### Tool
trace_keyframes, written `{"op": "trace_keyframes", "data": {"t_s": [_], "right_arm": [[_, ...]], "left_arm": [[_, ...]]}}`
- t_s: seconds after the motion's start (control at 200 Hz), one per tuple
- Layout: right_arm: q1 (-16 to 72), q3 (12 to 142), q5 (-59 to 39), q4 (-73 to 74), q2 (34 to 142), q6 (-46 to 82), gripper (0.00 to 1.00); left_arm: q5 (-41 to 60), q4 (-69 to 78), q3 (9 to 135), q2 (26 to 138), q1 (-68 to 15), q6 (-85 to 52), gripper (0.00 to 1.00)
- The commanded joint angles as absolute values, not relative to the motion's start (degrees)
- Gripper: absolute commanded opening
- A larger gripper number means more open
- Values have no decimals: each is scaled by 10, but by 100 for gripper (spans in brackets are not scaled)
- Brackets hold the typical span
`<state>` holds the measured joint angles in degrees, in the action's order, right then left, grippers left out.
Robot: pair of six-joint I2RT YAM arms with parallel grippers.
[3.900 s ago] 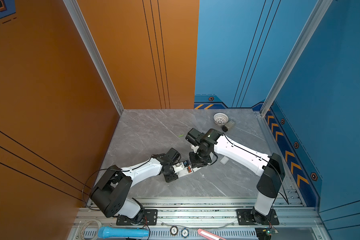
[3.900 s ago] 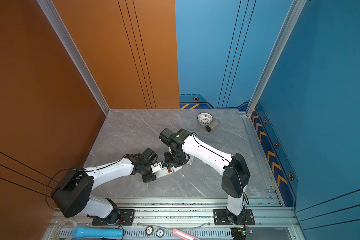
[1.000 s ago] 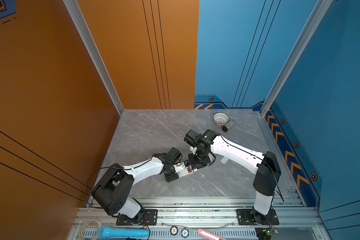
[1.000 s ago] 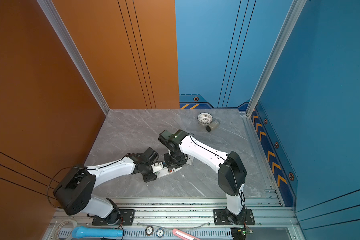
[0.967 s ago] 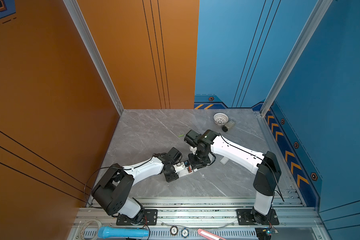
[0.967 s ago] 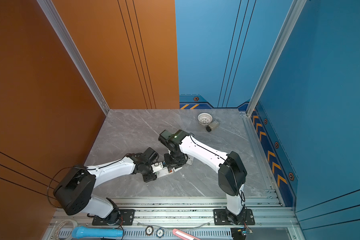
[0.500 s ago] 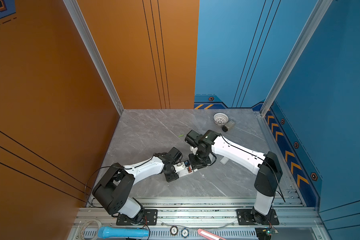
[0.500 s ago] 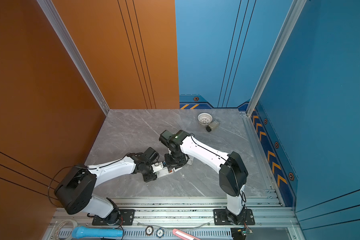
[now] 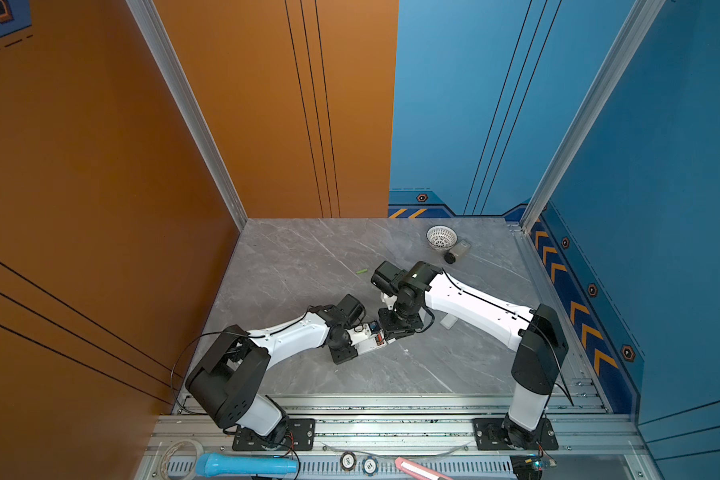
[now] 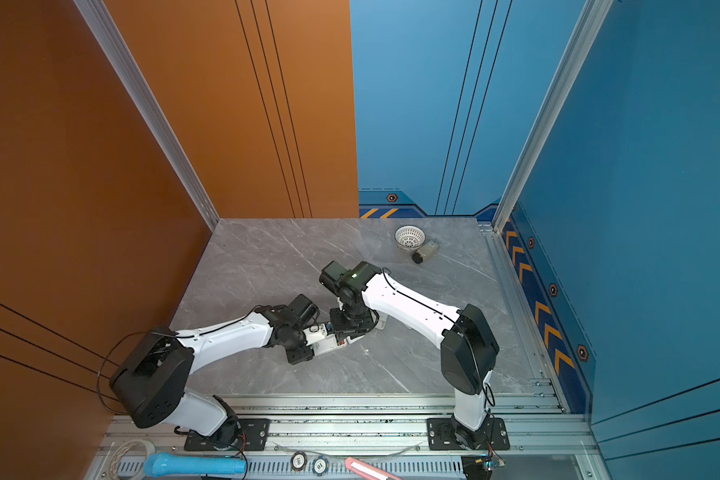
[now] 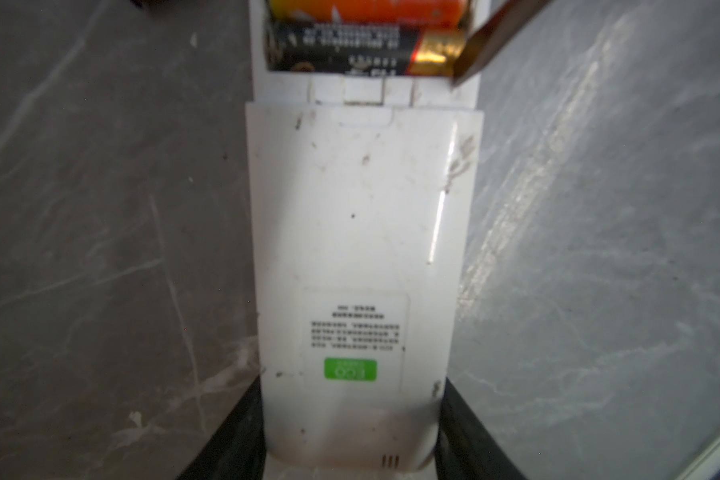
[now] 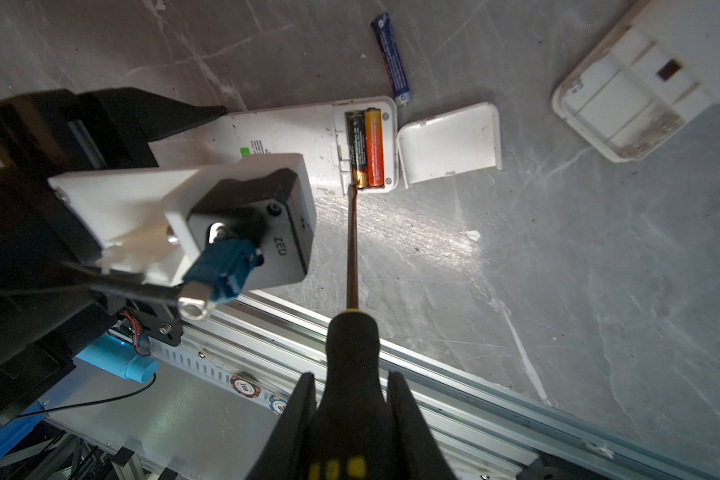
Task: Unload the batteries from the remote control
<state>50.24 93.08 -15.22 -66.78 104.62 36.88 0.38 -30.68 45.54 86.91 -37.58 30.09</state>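
Note:
The white remote control [image 11: 350, 249] lies back-up on the table, with my left gripper [image 11: 350, 424] shut on its end. Its battery bay stands uncovered and holds a black-and-gold battery [image 12: 355, 145] beside an orange one [image 12: 374, 145]. My right gripper [image 12: 352, 399] is shut on the black-and-yellow handle of a screwdriver [image 12: 352, 249]. The screwdriver's tip [image 11: 474, 50] touches the gold end of the black battery. A bluish battery [image 12: 391, 62] lies loose just past the remote. A light green battery [image 9: 361, 271] lies farther back on the table.
A white battery cover [image 12: 449, 141] lies against the remote's end, and a larger white plastic shell [image 12: 641, 83] lies farther off. A white mesh basket [image 9: 441, 237] and a small bottle [image 9: 457, 251] stand at the back right. A metal rail [image 9: 391, 415] runs along the front.
Over the last second the right arm has moved slightly right. Since about four seconds ago the right arm's elbow has shifted slightly left, with both grippers staying at the remote.

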Motion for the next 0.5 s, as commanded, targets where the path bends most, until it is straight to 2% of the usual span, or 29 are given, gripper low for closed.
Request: {"op": "trace_keyframes", "data": {"t_s": [0.0,0.496], "right_arm": [[503,905,-139,-732,1045,370,0],[507,923,-140,-728,1073,362,0]], "left_arm": [[-28,-289,446,899,-383,288,0],[-28,-289,448,897,-394,286,0]]}}
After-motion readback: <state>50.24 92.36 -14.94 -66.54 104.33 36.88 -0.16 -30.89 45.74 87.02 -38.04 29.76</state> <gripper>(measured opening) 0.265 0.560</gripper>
